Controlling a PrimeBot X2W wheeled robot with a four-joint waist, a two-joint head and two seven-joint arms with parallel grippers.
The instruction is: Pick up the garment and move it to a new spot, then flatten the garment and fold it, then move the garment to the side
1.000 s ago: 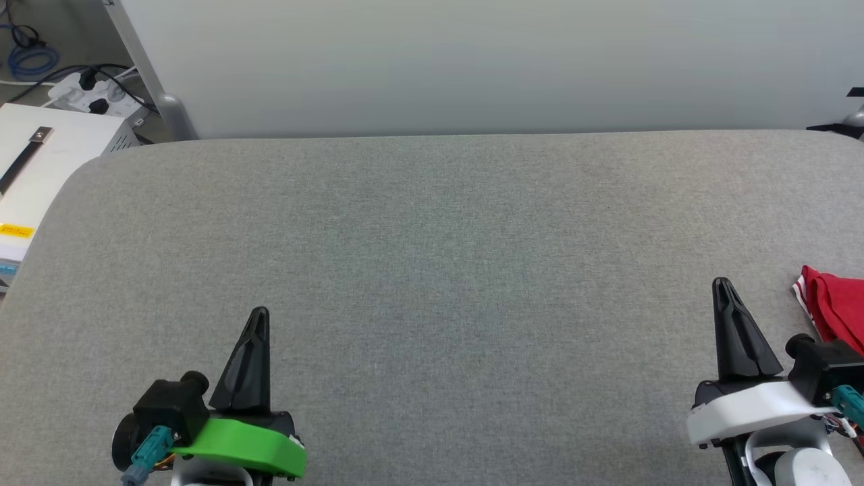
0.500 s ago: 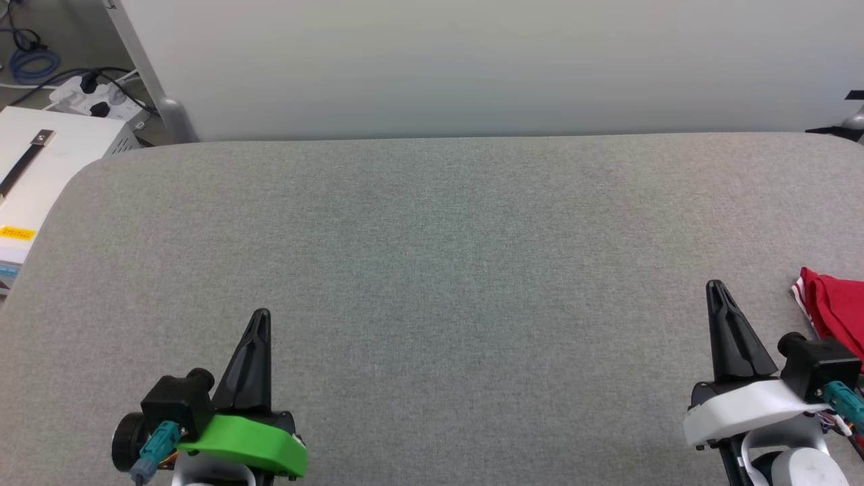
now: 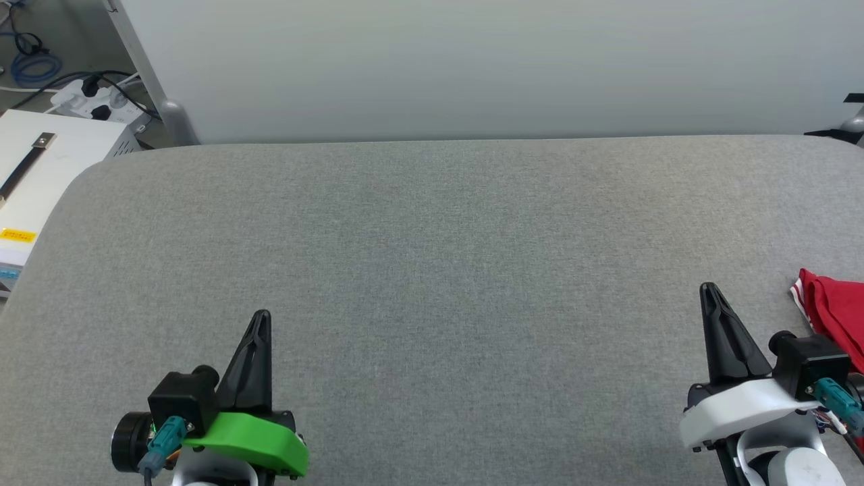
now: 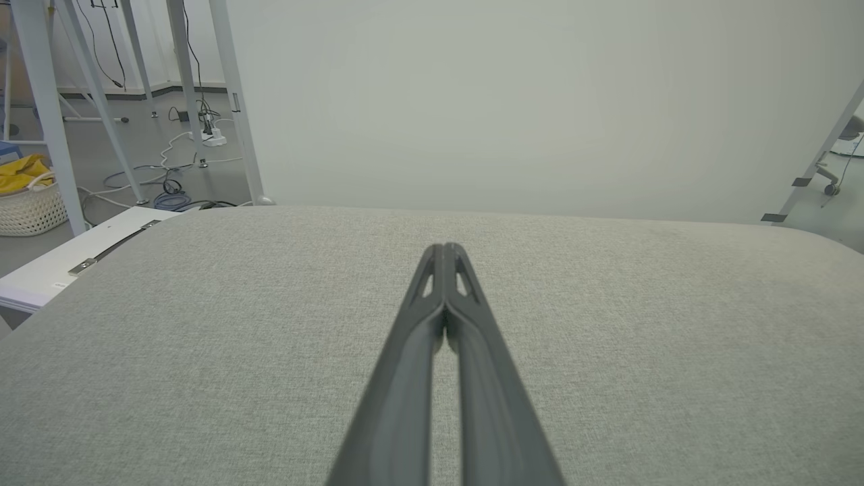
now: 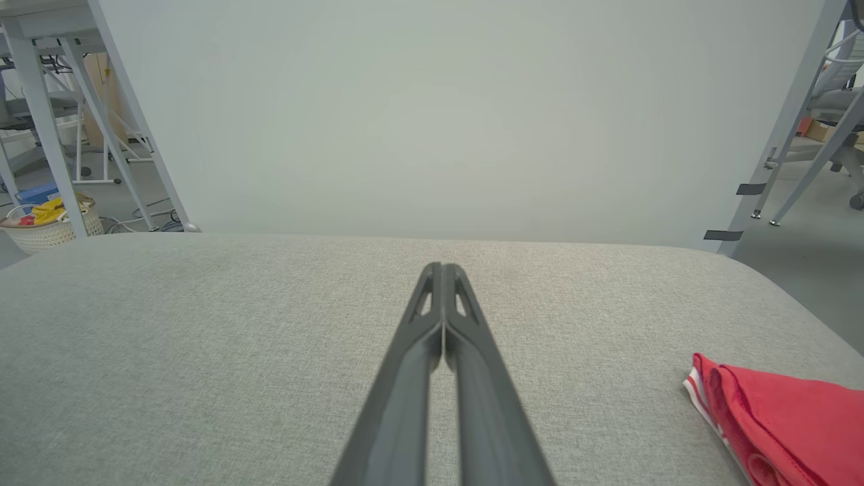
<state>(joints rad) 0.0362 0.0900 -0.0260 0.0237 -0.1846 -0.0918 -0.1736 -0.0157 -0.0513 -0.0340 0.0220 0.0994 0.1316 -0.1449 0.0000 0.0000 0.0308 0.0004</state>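
Right fingers (image 3: 725,337) & left fingers (image 3: 251,364) both pressed together, empty. Red shirt (image 3: 833,310) lies at table (image 3: 432,270) right edge, near right fingers, to their right & slightly ahead; long axis cut off. Right arm nearer.

The garment (image 3: 835,309) — red, stripe-trimmed, folded — lies flat at the table's (image 3: 432,270) right edge.
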